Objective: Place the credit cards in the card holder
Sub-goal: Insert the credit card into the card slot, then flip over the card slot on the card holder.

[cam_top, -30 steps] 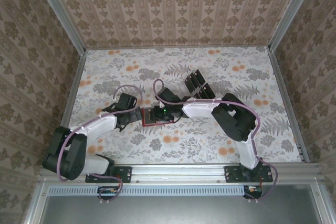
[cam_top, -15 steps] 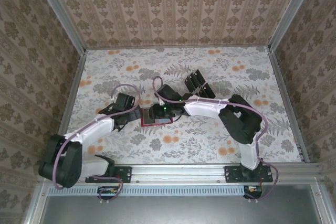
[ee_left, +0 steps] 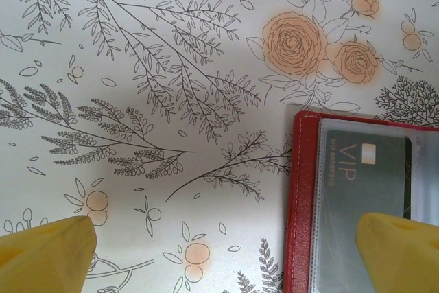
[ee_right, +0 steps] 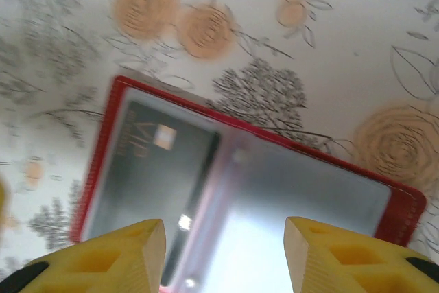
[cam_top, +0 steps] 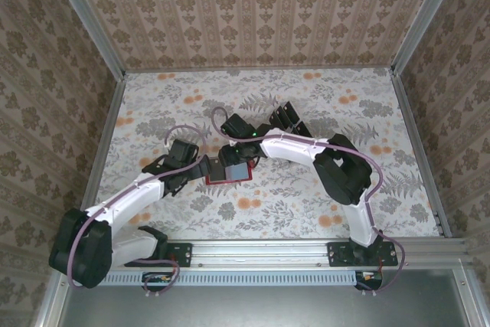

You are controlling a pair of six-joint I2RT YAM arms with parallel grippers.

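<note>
Step as I read it: seat the loaded card, then feed the next one. To do it well you needed to pin the card holder [ee_left: 300, 197] flat with the left end effector [ee_left: 223, 252] so the red cover could not skid on the table [ee_left: 137, 66], and bring each card in low and square to the pocket mouth, not tipped. The card holder lay open and flat, near the middle of the table between the two arms. A VIP card [ee_left: 367, 176] sat in its clear left pocket, seemingly all the way in, though glare made that hard to confirm. The other clear pocket [ee_right: 309, 197] looked empty. Your left end effector was spread wide and held nothing; in its wrist view one fingertip [ee_left: 401, 252] hung over the VIP card's pocket, the other over bare table, so the holder's stitched edge fell between them. Contact with the leather: could not tell. Your right end effector [ee_right: 225, 255] was half open and empty, hovering above the open holder with the centre fold roughly between its fingers. The spare credit cards [cam_top: 289, 119] stood as a dark cluster farther back on the right, well apart from both end effectors, so the right arm looked the natural one to fetch the next.
</note>
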